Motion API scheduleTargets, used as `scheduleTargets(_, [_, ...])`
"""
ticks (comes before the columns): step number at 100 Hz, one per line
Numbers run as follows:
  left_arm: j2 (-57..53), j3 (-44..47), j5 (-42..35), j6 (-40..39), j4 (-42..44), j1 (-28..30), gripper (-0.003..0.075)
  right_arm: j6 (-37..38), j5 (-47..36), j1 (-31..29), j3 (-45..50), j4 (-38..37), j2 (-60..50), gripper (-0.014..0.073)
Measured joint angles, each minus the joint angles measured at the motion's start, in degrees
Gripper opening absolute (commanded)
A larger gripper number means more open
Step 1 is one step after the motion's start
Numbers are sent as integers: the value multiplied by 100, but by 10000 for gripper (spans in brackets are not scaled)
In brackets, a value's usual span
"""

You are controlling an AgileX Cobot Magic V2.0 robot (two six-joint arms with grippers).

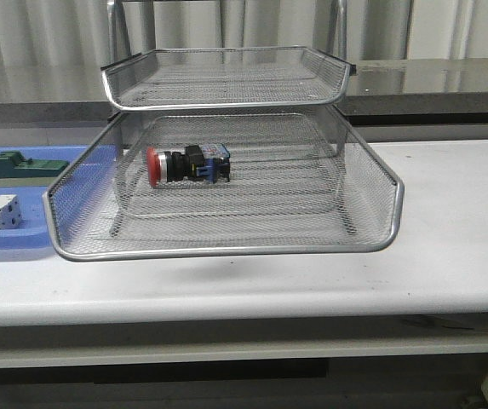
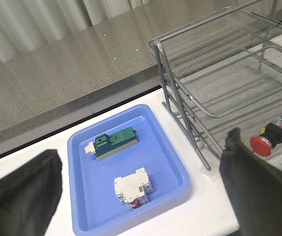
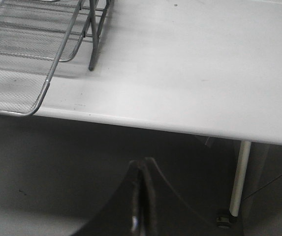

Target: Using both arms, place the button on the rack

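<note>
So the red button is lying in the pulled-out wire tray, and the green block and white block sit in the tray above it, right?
Not quite. The button does lie in the pulled-out tray of the rack, but the green block and white block sit in the blue plastic tray beside the rack, as the left wrist view shows.

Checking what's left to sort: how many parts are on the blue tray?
2. A green block toward the tray's far end, a white breaker block nearer the table's front edge.
</note>
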Motion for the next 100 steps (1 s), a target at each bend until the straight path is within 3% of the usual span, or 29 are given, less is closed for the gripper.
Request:
scheduleTargets(56, [-342,9,-356,800,-569,82,617,0,0,0,0,0,0,-71])
scheduleTargets(69, [-459,9,-365,1182,-797,561,617,0,0,0,0,0,0,-71])
scheduleTargets(85, [-509,22,-403,2015,-1675,1462,617,0,0,0,0,0,0,-71])
scheduleTargets(100, [-572,295,-790,2317,-2133,2158,617,0,0,0,0,0,0,-71])
